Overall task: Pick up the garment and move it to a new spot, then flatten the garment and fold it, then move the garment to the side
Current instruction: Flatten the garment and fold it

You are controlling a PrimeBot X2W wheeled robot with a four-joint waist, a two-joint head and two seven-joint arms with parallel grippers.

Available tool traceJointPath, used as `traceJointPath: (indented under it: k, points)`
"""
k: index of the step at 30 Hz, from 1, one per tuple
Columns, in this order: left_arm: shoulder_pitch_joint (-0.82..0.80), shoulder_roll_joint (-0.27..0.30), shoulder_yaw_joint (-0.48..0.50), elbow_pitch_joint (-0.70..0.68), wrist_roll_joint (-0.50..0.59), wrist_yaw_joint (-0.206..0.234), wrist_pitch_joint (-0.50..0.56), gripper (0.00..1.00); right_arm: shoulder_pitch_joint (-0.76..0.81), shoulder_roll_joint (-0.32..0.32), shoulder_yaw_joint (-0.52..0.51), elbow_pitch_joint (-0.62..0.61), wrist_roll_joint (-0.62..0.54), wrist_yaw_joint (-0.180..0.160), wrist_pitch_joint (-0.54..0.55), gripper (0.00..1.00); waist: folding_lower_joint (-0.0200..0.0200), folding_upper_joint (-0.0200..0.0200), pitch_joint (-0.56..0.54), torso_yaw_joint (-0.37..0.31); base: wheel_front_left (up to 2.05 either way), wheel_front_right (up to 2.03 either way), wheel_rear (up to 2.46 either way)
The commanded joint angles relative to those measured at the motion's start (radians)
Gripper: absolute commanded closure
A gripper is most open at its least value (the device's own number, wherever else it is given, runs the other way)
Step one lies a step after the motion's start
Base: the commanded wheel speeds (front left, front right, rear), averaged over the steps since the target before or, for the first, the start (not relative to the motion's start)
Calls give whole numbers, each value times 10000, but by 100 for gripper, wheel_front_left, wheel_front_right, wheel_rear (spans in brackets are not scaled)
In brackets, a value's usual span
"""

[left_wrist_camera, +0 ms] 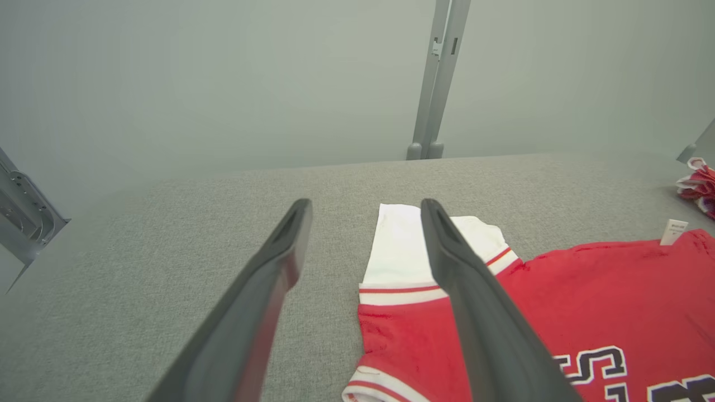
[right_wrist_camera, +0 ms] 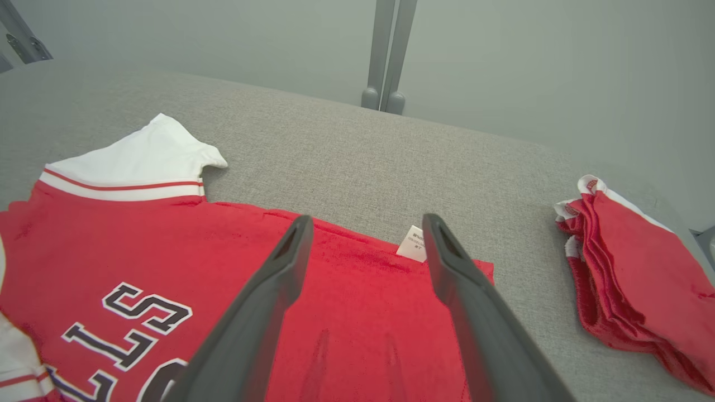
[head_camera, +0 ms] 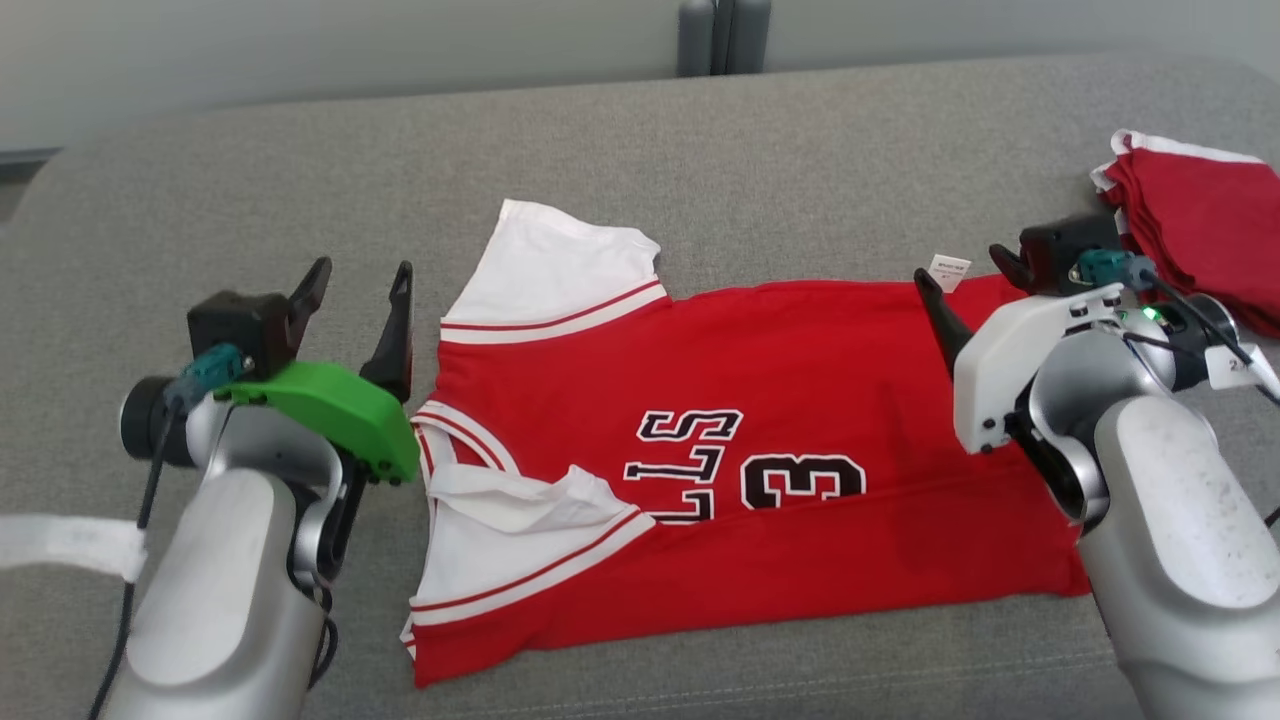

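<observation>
The garment is a red jersey with white sleeves and black-and-white lettering, spread on the grey surface with its collar toward my left. Its near sleeve is folded in over the body; the far sleeve lies flat. My left gripper hovers open just left of the collar end, holding nothing; in its wrist view the fingers point past the far sleeve. My right gripper stands open over the hem end, near a white tag, and in the right wrist view nothing sits between its fingers.
A stack of folded red garments lies at the far right of the grey padded surface. A grey post stands beyond the far edge, against a pale wall.
</observation>
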Motion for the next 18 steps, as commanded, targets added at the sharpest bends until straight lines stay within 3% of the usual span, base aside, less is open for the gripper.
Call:
traceJointPath:
  k: [1, 7, 18]
  points:
    - [-685, 69, -10, 398, 49, -62, 228, 0, -503, -290, 233, 39, 122, -13, 621, 0, 0, 0, 1371, -652, 0, 0, 0]
    - [-2714, 235, -260, 1736, 250, -265, 1209, 0, -1731, -896, 429, -69, 425, -14, 2017, 0, 0, 0, 2462, -1108, 0, 0, 0]
    - [-5361, 631, -835, 3382, 808, -498, 2753, 0, -2849, -1427, 479, -214, 565, -14, 2462, 0, 0, 0, 3706, -1731, 0, 0, 0]
